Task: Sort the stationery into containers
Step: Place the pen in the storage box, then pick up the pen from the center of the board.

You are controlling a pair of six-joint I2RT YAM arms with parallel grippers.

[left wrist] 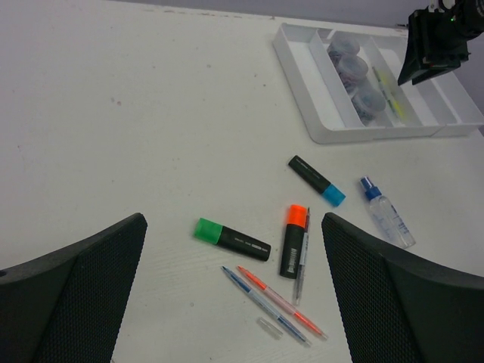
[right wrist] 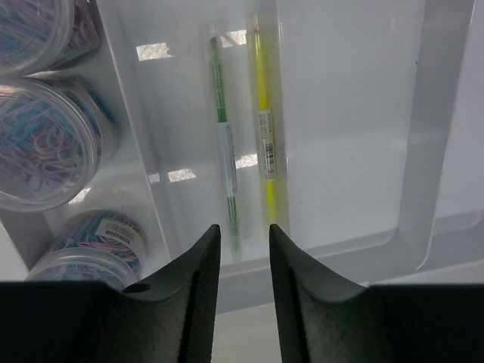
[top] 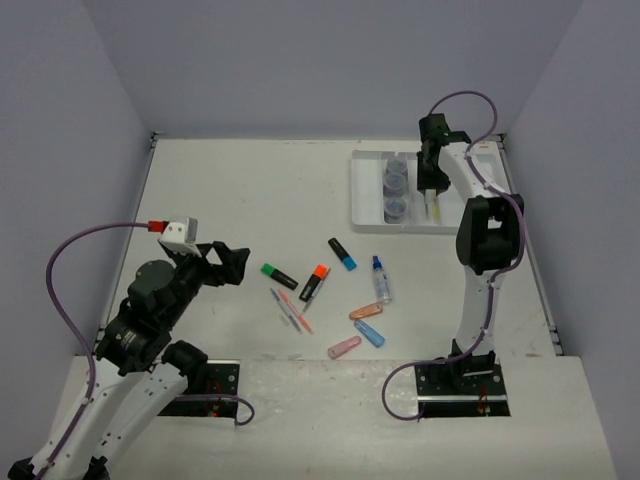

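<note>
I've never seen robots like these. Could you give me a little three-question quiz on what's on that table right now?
1. True or false: all three jars sit in one compartment of the white tray.
2. What lies in the compartment below the right gripper? A) two thin pens B) a bottle C) a highlighter.
3. Which cap colour has the highlighter nearest the left gripper?
Key: 1 true; 2 A; 3 green.
</note>
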